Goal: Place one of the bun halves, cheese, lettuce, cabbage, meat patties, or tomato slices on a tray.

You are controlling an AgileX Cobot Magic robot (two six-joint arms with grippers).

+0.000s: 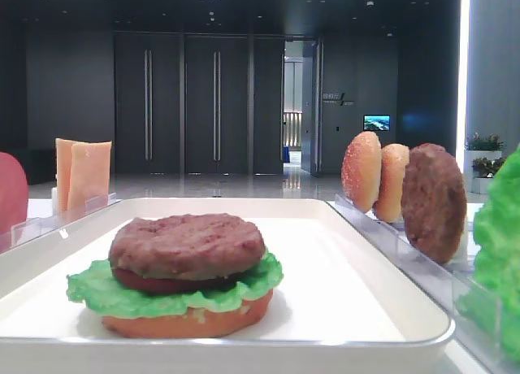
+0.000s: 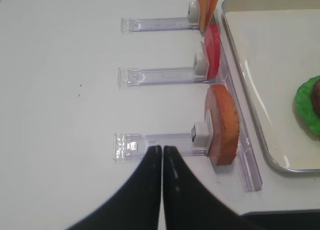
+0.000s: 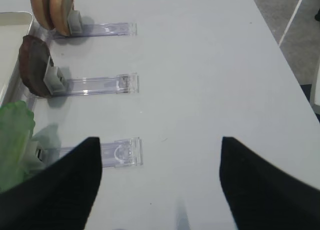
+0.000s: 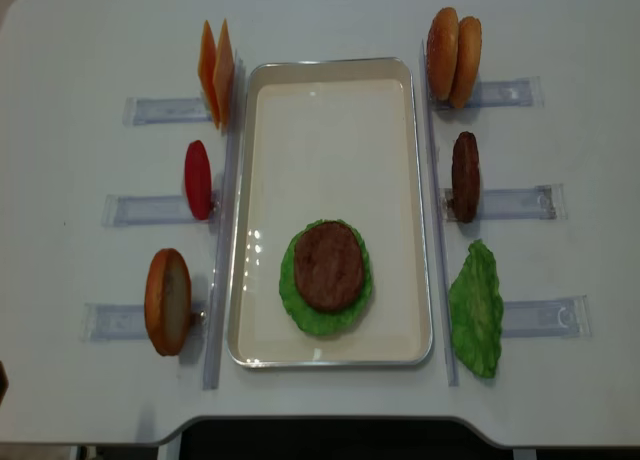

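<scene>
Several layers already sit stacked on the tray (image 4: 262, 220), topped by a meat patty (image 4: 328, 266). Right gripper (image 3: 160, 177) hovers with its jaws spread wide over the worktop (image 3: 210, 80), near the lettuce (image 3: 15, 140); left gripper (image 2: 162, 155) is closed and empty. A clumsy drop could topple the stack.

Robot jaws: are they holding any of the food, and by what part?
Nothing is held. The left gripper is shut on nothing; the right gripper hangs open over bare table.
</scene>
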